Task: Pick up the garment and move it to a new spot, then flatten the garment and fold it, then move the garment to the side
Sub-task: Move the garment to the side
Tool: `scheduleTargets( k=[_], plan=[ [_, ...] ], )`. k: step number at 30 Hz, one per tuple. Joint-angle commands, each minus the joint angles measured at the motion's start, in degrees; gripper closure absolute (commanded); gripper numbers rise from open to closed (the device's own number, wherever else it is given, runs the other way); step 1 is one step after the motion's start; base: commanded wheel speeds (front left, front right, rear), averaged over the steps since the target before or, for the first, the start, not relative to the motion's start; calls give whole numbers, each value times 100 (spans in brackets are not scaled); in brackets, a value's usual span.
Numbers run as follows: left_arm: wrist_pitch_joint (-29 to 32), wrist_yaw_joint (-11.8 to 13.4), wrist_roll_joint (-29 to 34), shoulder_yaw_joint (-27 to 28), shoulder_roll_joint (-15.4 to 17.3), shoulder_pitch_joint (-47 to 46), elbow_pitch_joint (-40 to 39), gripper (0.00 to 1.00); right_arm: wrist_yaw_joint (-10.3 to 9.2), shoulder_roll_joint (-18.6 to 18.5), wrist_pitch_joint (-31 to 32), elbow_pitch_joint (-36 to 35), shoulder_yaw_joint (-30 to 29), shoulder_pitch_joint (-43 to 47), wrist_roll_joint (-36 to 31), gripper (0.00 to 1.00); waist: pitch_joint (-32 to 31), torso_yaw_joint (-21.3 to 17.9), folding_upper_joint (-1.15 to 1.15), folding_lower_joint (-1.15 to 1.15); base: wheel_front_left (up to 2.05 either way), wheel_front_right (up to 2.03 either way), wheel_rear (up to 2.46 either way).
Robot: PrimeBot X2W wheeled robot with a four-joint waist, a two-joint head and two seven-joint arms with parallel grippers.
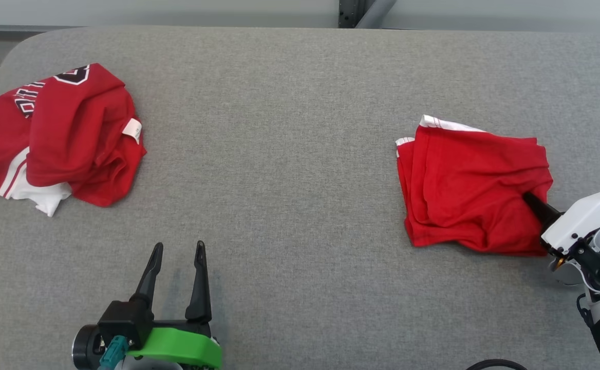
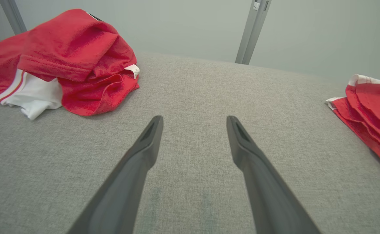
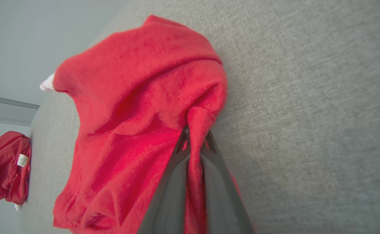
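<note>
At the near edge of the grey table (image 1: 300, 154), the left gripper (image 1: 179, 244) has its two dark fingers spread wide, with nothing between them. Near the table's right edge, the right gripper (image 3: 195, 135) has its fingers squeezed tight on a bunched bit of the garment (image 1: 469, 180). The garment is red and folded into a wrinkly square. White trim peeks out at its far corner. It lies on the table's right side. A little farther back, on the table's left side, a second red shirt (image 1: 69, 133) sits in a crumpled heap with white stripes. It has black and white letters, but they are too folded to read. Its small white tag (image 1: 133, 129) is too tiny to read. That makes two red clothes and two grippers.
</note>
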Motion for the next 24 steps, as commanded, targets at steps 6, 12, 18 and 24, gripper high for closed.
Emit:
scheduleTargets(
  k=[6,12,18,24],
  plan=[
    [-1,-23,59,74,8,-111,-114,0,0,-169,-59,-56,206,-102,99,100,48,-477,0,0,0,0,0],
    [-1,-88,177,122,9,-245,-206,0,0,-498,-133,21,456,-298,-268,100,240,-934,0,0,0,0,0],
    [-1,-242,402,88,12,-509,-206,0,0,-1090,-330,228,684,-817,-966,100,668,-1298,0,0,0,0,0],
    [-1,-410,655,9,32,-913,-85,0,-3,-1725,-621,841,862,-1532,-1887,100,1061,-1232,0,0,0,0,0]
  ],
)
